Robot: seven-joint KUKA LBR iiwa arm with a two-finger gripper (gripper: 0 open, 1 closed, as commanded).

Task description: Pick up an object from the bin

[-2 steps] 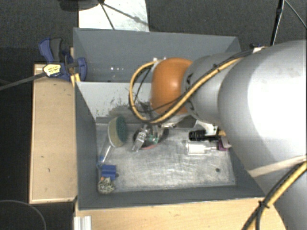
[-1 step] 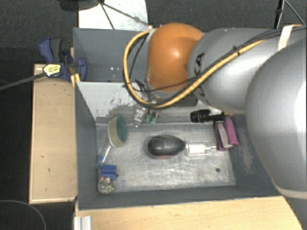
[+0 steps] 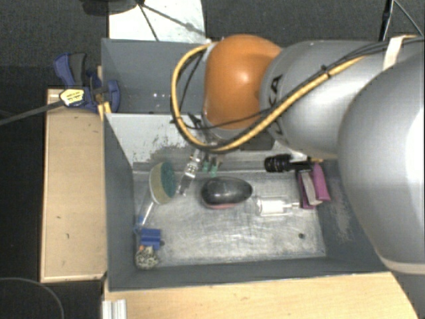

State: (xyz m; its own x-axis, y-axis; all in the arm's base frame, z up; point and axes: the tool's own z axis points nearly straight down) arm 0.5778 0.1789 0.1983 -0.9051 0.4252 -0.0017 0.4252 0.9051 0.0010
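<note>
Bin: grey metal with a scuffed floor; we count a few loose things, lying mostly apart.
Front left corner: blue brush, head near the front wall, thin shaft running back toward the disc.
Middle right: small clear bottle-like thing on its side, just beside the dark oval's right end.
Middle: dark oval thing, mouse-shaped, lying flat.
Right: purple block, near the clear thing, its far end under the arm.
Middle left: round disc, tan face with a green edge, standing tilted.
Claw: low at the back of the floor, between the round disc and the dark oval thing, closest to the disc's right edge. We cannot tell whether it is open or closed, and we see nothing gripped.
Back right: black cylinder lying along the rear wall.
Above: orange cover on the wrist, looped by a yellow cable.
</note>
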